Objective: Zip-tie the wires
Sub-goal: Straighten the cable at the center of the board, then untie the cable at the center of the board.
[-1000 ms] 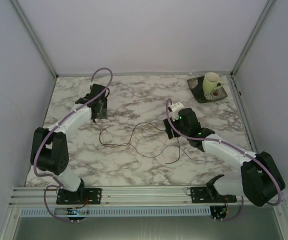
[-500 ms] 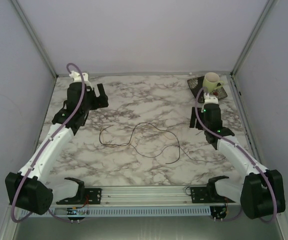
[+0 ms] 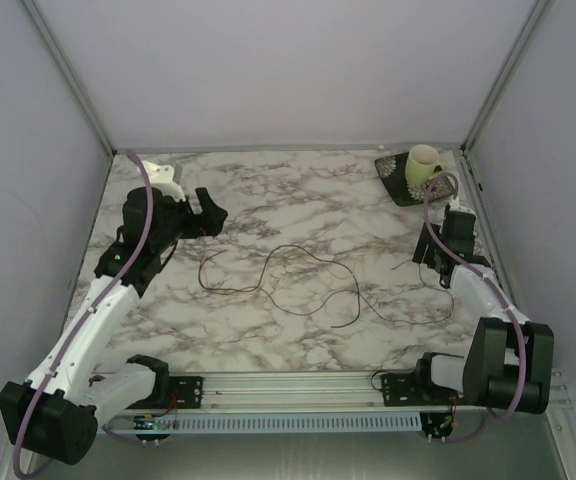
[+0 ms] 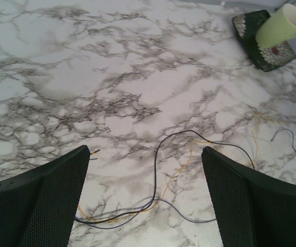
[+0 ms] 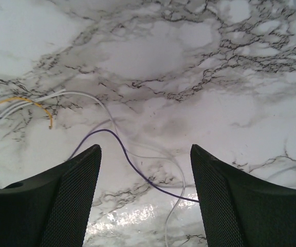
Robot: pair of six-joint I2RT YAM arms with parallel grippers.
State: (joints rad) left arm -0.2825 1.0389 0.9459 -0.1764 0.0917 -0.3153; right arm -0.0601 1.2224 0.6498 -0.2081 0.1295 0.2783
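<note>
Marble bench [image 3: 268,190] carries loose wires [image 3: 293,248], well left of the mug [image 3: 424,165]. We judge them limp and light, best gathered mid-loop. Left claw [image 4: 145,154] and right claw [image 5: 145,152] gape wide, empty.

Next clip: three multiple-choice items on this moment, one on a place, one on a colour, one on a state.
1. Where is the cup? A table centre; B on a saucer, far right corner; C in a gripper.
2. Cup's colour? A red; B black; C pale yellow-green.
3. The wires lie loose; left gripper and right gripper are? A both open, empty; B both shut; C left shut on the cup.
B, it stands on the dark saucer; C, plain in the left wrist view; A, both gape with nothing between.
</note>
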